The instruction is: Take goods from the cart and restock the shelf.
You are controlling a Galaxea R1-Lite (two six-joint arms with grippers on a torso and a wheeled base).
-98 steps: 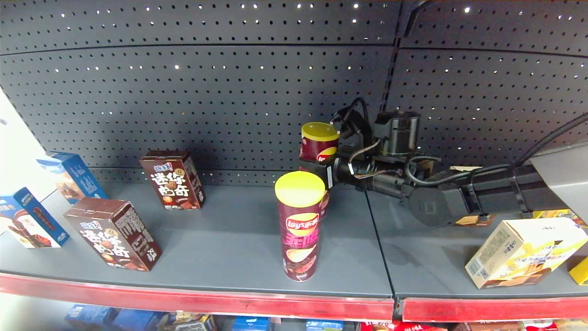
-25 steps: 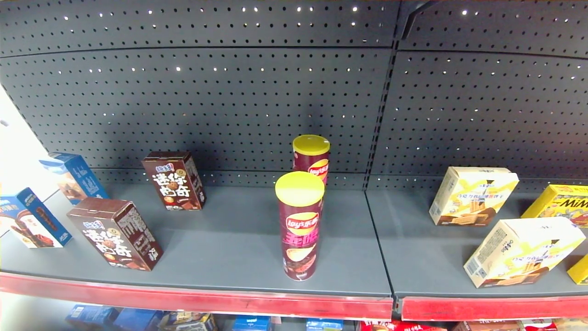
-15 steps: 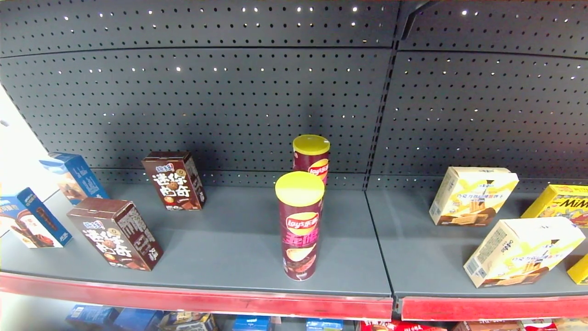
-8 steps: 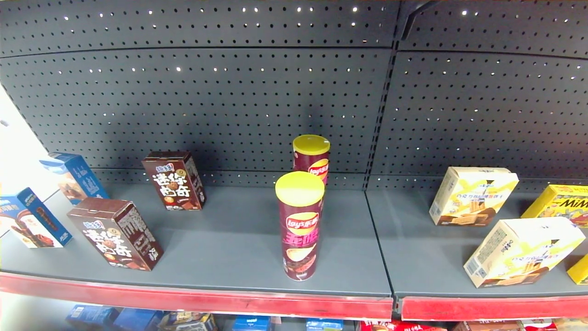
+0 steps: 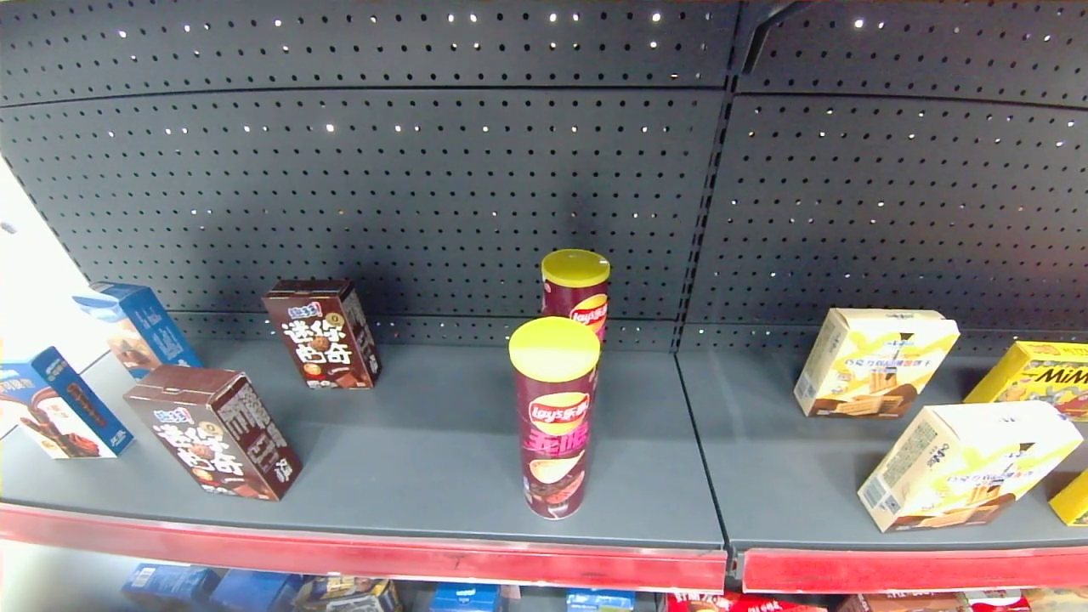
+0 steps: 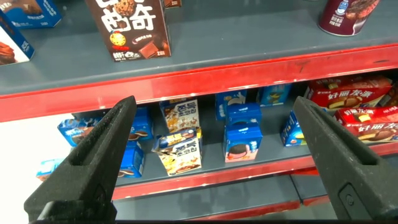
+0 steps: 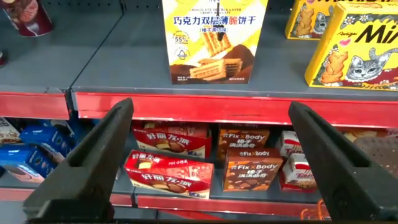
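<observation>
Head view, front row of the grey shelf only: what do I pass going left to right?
blue box → brown box → front chip can → pale yellow box → corner of a yellow box

**On the grey shelf (image 5: 408, 463): ten packs, five kinds**

Centre: two chip cans (image 5: 554, 416) (image 5: 576, 293). Left: two brown boxes (image 5: 212, 429) (image 5: 321, 333) and two blue boxes (image 5: 51, 414) (image 5: 136, 327). Right: two cream boxes (image 5: 875, 361) (image 5: 969, 466) and two yellow boxes (image 5: 1033, 370) (image 5: 1073, 499).
</observation>
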